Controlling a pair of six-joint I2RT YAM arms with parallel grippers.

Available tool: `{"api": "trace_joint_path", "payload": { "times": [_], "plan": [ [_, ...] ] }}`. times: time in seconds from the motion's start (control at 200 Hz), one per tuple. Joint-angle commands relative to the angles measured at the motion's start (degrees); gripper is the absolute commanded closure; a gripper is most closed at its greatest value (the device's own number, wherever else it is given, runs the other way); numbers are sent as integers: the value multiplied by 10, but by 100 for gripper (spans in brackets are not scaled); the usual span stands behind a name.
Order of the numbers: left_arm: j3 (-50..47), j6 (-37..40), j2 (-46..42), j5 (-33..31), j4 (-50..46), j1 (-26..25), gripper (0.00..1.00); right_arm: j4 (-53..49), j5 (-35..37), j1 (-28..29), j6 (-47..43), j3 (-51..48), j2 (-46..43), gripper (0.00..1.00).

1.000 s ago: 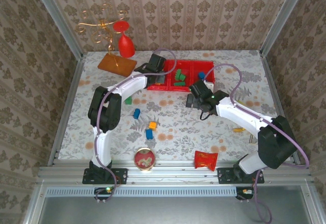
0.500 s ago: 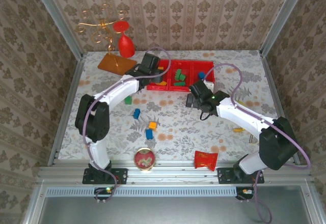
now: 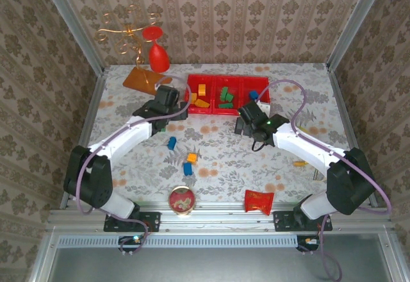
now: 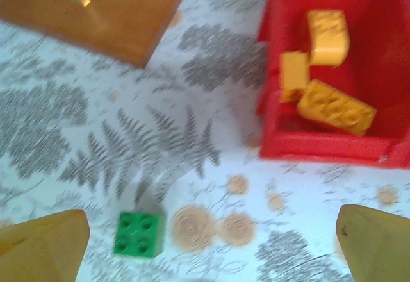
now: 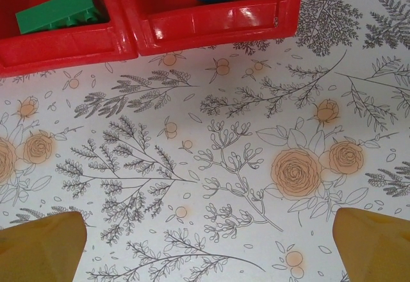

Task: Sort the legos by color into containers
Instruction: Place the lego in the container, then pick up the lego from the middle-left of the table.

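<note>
Pincer L (image 4: pixel 208 243) back off bins (image 4: pixel 320 149); wide

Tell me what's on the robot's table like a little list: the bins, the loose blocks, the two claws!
Bins: three red bins joined in a row, far side of the table
Left bin: yellow blocks
Middle bin: green blocks
Right bin: blue block
Loose on table: green block, blue blocks, orange block
Left gripper: open, empty, loose green block just below it
Right gripper: open, empty, over bare table near the bins
Near edge: round tin, red packet
</note>
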Motion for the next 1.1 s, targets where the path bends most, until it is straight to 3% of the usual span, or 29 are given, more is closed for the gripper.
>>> {"api": "trace_joint_path", "payload": {
  "times": [0.0, 0.2, 0.405, 0.725, 1.095],
  "plan": [
    [-34, -27, -18, 21, 2, 38, 0, -17, 33, 3, 25, -2, -12, 0],
    [-66, -20, -8, 72, 3, 79, 1, -31, 40, 2, 37, 7, -4, 0],
    [-67, -6, 17, 111, 4, 97, 8, -41, 43, 2, 42, 15, 4, 0],
    [-41, -7, 78, 115, 2, 106, 28, -42, 42, 3, 43, 18, 8, 0],
    [5, 10, 144, 88, -19, 109, 38, -48, 52, 3, 48, 19, 14, 0]
  ]
}}
